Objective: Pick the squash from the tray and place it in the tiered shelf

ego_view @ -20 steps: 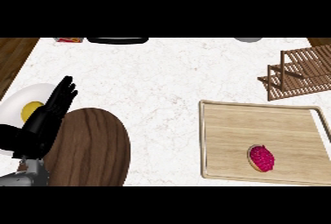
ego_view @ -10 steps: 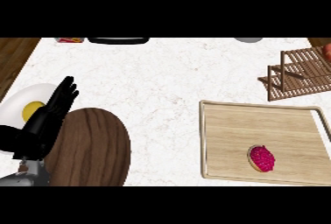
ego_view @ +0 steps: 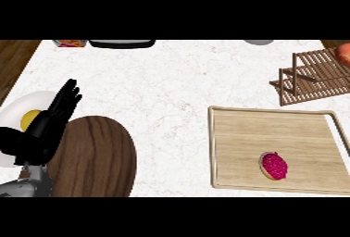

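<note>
White marbled desk (ego_view: pixel 171 83) fills your view. At its right you have the pale wooden tray (ego_view: pixel 273 132), lying flat with a raised rim. A small item lies inside it, toward the near edge and a little left of the tray's middle. It shows as a small oval with a magenta face and a pale rim, and nothing touches it.

Beyond the tray's far right corner, apart from it, you see the dark slatted tiered shelf (ego_view: pixel 311 76), with an orange object (ego_view: pixel 344 53) at the view's edge over the shelf's right part.

At your left the left robot hand (ego_view: pixel 44 129) rests open, fingers straight and pointing up, holding nothing. It overlaps a white plate (ego_view: pixel 21 104) that carries a yellow item (ego_view: pixel 28 119). Just beside it lies a dark oval wooden board (ego_view: pixel 96 157). You cannot see the right robot hand.
</note>
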You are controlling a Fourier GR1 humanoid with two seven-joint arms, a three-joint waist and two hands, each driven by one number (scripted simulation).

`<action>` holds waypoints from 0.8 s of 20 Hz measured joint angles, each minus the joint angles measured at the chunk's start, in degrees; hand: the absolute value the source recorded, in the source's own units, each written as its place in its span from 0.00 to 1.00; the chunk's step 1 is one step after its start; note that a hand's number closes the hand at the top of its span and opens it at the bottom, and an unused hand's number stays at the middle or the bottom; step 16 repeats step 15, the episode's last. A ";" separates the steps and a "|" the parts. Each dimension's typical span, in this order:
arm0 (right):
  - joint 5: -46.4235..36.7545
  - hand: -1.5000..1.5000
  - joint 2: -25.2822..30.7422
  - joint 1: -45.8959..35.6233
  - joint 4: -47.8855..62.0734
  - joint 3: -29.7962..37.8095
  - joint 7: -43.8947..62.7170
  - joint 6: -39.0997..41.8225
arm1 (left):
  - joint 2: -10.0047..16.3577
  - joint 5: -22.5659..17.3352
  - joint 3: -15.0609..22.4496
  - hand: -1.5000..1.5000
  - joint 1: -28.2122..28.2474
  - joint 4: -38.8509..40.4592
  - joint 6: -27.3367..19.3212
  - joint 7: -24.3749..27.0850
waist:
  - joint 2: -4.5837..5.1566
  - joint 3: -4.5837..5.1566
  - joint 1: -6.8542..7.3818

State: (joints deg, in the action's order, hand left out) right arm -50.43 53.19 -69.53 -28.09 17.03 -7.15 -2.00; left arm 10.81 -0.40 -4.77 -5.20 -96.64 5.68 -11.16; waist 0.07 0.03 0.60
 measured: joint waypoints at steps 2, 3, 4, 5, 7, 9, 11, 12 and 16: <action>2.51 0.00 1.37 -1.66 0.37 2.75 1.30 1.40 | 0.15 -0.10 -0.32 0.50 -0.31 0.49 0.06 0.03 | -0.02 0.00 -0.12; 3.87 0.00 2.21 -2.66 0.69 4.27 2.67 2.51 | 0.26 -0.37 -0.58 0.50 0.04 0.57 0.31 0.36 | -0.09 0.01 -0.16; 5.31 0.00 3.08 -3.53 1.13 5.96 4.15 3.32 | 0.26 -0.45 -0.65 0.50 0.36 0.61 0.45 0.77 | -0.14 0.01 -0.23; 6.79 0.00 4.08 -3.99 1.87 7.81 5.09 3.66 | 0.41 -0.63 -0.87 0.50 0.27 0.85 0.62 0.91 | -0.09 0.00 -0.25; 9.47 0.00 7.05 -4.95 3.47 11.09 7.08 5.95 | -0.14 -0.08 -0.47 0.50 0.72 0.71 0.13 1.26 | -0.09 -0.02 -0.39; 12.27 0.00 9.86 -5.16 5.27 14.45 8.92 8.07 | -0.46 0.19 -0.12 0.50 1.02 0.40 -0.07 1.18 | -0.11 -0.06 -0.58; 14.63 0.00 13.18 -4.70 7.20 17.30 10.18 10.69 | -0.26 0.00 -0.39 0.50 1.02 0.74 0.19 1.38 | -0.06 -0.08 -0.75; 15.58 0.00 15.09 -4.54 8.07 18.43 10.72 12.29 | -0.31 0.13 -0.41 0.50 0.93 0.87 0.07 1.56 | -0.02 -0.09 -0.75; 18.16 0.00 20.94 -3.31 10.94 21.48 10.58 17.49 | 0.20 -0.31 -0.98 0.50 0.97 0.55 0.48 1.43 | 0.12 -0.15 -0.55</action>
